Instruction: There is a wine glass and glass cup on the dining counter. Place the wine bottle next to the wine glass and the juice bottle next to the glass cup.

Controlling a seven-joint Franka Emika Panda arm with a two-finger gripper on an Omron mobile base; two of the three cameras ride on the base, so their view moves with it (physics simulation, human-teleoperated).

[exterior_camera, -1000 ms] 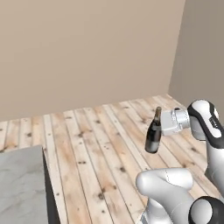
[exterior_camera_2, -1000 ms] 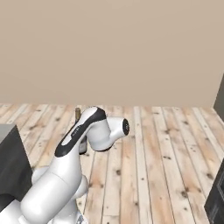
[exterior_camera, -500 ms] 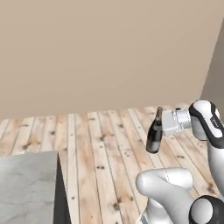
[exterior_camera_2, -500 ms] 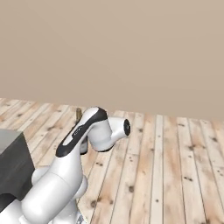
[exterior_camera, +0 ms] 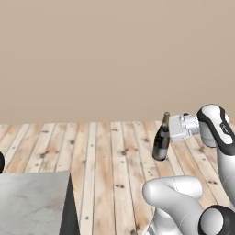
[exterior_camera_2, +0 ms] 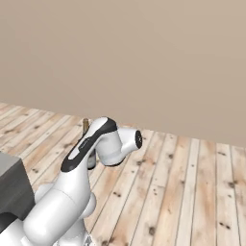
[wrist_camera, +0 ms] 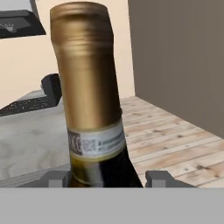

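Floorboards (exterior_camera: pixel 105 151) of pale knotty wood took up most of the ground in both base views, running back to a plain beige wall (exterior_camera: pixel 101 55). At the lower left of the left base view sat a corner of the dining counter (exterior_camera: pixel 32 202) — grey-white marble on top, with a dark side face. A grey slab edge (exterior_camera_2: pixel 9 185) also showed at the lower left of the right base view, though what it belonged to could not be told from there.

The white arm (exterior_camera: pixel 215 137) reached out level over the floor, and the gripper (exterior_camera: pixel 170 131) was closed on the wine bottle (exterior_camera: pixel 161 140), taking it from the side at about shoulder height. The bottle hung in the air well clear of the boards, near upright with a slight lean, and apart from the counter. In the right base view the gold tip and the bottom end of the bottle (exterior_camera_2: pixel 86 125) peeked out behind the arm's wrist.

Seen from the hand view, the wine bottle (wrist_camera: pixel 89 100) stood close between the two finger tips (wrist_camera: pixel 158 177) — gold foil over the neck, a pale label band below it, dark glass at the bottom edge.
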